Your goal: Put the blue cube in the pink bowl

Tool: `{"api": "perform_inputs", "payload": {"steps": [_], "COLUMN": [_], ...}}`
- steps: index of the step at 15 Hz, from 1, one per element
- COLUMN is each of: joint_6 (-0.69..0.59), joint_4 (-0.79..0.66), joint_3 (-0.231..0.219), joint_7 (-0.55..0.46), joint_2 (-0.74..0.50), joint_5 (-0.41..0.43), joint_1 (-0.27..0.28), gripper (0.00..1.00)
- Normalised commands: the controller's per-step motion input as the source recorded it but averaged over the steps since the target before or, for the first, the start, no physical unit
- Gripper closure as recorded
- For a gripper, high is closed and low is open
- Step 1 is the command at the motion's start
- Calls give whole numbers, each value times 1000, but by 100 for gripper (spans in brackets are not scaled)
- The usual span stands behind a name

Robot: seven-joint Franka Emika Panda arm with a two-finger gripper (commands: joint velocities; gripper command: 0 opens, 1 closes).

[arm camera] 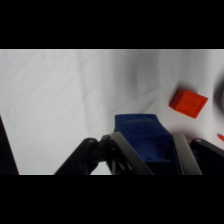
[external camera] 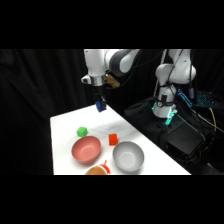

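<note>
The blue cube (external camera: 101, 106) hangs in the air above the far part of the white table, held between the fingers of my gripper (external camera: 100, 103). In the wrist view the blue cube (arm camera: 142, 136) fills the space between the two fingers (arm camera: 124, 152), and my gripper (arm camera: 150, 155) is shut on it. The pink bowl (external camera: 86, 149) stands on the table near the front, well below and in front of the gripper, with nothing inside it.
A grey bowl (external camera: 128, 155) sits right of the pink one. A red cube (external camera: 113, 139) (arm camera: 188, 102) lies between them, a green block (external camera: 82, 131) behind the pink bowl. An orange object (external camera: 97, 170) lies at the front edge.
</note>
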Motion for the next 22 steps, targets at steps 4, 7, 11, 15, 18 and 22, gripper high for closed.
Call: {"api": "perform_inputs", "payload": {"steps": [4, 7, 11, 15, 18, 22], "joint_6": [-246, -128, -47, 101, 178, 227], "joint_4": [447, 463, 466, 409, 327, 194], "joint_3": [100, 73, 64, 63, 51, 56], "joint_7": [-191, -257, -252, -255, -245, -257], "joint_2": [164, 227, 285, 283, 272, 222], "joint_5": [216, 255, 242, 221, 188, 159], "joint_1": [32, 20, 15, 2, -22, -48], "gripper": [75, 75, 75, 75, 75, 75]}}
